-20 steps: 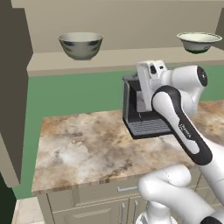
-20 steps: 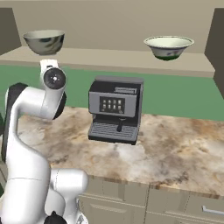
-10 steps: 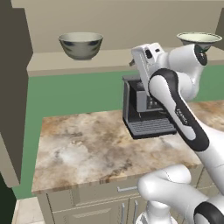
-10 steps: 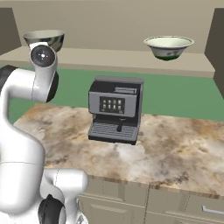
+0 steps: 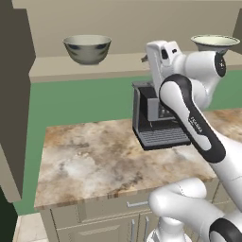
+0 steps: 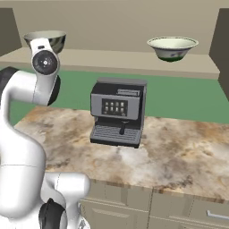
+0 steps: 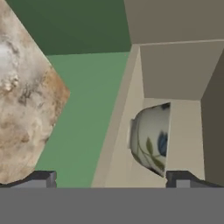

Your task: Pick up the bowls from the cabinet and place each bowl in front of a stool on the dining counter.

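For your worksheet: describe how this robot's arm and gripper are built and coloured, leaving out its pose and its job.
The arm is glossy white, made of thick rounded tube segments joined by dark grey to black joints, with a round dark cap at one joint and small white lettering along the forearm. No loose cables show. In the hand view, the gripper ends in two small, blocky, dark grey finger tips.

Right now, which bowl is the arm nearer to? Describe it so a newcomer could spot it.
Find the open wall cabinet above the stone counter with the coffee machine. Two bowls sit on its beige shelf; it is the one at the left end, beside the dark side panel, unlike the bowl far right.
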Controlling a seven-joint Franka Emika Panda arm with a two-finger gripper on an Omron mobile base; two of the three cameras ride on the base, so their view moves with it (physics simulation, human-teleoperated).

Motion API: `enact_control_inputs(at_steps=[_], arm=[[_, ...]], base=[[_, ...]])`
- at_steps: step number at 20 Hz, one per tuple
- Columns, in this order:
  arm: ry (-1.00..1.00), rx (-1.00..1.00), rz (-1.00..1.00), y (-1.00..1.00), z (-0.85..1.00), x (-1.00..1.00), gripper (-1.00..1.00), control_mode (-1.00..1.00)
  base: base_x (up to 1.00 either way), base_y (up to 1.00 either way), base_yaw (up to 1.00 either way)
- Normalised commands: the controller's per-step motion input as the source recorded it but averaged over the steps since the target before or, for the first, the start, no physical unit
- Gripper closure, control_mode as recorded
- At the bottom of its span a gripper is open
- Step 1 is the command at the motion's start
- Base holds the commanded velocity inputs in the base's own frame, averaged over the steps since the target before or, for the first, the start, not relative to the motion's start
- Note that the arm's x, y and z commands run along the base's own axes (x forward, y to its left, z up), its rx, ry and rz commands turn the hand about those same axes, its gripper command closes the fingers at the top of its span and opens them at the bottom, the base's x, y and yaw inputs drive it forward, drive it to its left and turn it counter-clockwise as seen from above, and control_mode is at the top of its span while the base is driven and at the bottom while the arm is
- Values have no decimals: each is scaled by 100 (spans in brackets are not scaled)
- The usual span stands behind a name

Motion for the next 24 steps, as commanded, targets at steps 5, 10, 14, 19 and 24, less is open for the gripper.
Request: enact_control_inputs(at_steps=[5,10,14,19,24], arm=[[1,2,0,0,9,30,-100,-100],[-2,13,-3,0,4,31,-100,-100],[-7,8,-1,0,1,23,-100,-100],[2,0,0,2,36,24,-100,-100],[3,0,0,0,31,21,-100,-100]], base=[[0,0,0],[0,0,0],[0,0,0],[0,0,0],[0,0,0]])
